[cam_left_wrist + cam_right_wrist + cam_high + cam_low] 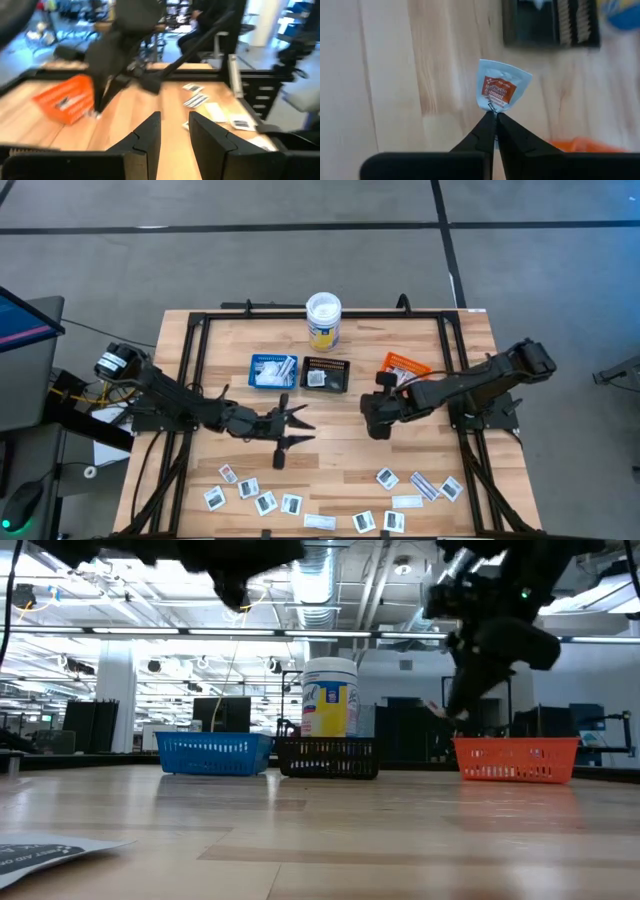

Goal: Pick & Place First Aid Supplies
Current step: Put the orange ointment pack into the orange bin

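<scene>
Right claw [495,116] is pinched shut on the lower edge of one small white packet with a red label [498,90], held clear above the wooden surface [340,415]. I note it hangs between the black tray [326,374] and the orange tray [404,368], just on the near side of both. Left claw [172,131] moves near the surface's middle, well to the blue tray's [272,370] near side, its fingers parted narrowly with nothing between them.

I judge the step in hand to be passing this packet to the left claw. The grip takes only a thin margin of paper, so I would travel slowly, keep the wrist level, and release only once the left claw has hold.

Remaining packets [250,492] lie scattered along the surface's near edge, well apart from the orange tray.

Only the right wrist view shows the packet and how little of it is caught. The high view best shows the stock left to move. The low view shows the tub [329,697] standing behind the black tray.
</scene>
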`<action>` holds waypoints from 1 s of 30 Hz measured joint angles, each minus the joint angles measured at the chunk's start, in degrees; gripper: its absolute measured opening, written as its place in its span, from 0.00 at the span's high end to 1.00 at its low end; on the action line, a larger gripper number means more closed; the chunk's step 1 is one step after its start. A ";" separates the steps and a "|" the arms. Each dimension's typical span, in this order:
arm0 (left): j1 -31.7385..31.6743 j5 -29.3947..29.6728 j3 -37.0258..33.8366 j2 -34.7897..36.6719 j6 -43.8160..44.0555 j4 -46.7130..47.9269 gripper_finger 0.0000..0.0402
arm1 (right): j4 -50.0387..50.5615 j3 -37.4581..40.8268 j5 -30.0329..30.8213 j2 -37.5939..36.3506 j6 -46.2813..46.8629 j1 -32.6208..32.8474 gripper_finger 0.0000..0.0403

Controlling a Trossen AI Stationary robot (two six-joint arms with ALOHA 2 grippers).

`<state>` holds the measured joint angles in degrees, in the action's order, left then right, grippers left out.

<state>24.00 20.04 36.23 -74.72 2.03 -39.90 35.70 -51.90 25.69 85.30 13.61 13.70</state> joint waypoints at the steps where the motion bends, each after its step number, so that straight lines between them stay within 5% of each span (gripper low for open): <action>1: -1.06 0.01 0.04 -1.39 1.27 -0.82 0.75 | -1.43 0.00 0.51 -0.12 -1.73 0.30 0.97; 8: -10.68 0.12 2.13 -11.43 13.91 -3.09 0.75 | -14.58 -0.10 2.47 4.65 -17.99 4.30 0.98; 15: -13.63 -0.45 5.40 -18.02 25.44 -3.59 0.75 | -17.23 -0.45 20.70 13.01 -27.12 7.22 0.98; 30: -13.48 1.83 5.79 -20.00 22.26 -4.09 0.75 | -16.00 -5.69 17.64 13.83 -20.87 5.77 0.99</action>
<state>10.52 21.87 42.02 -94.72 24.30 -43.99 19.69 -57.59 43.33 99.13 -7.26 19.46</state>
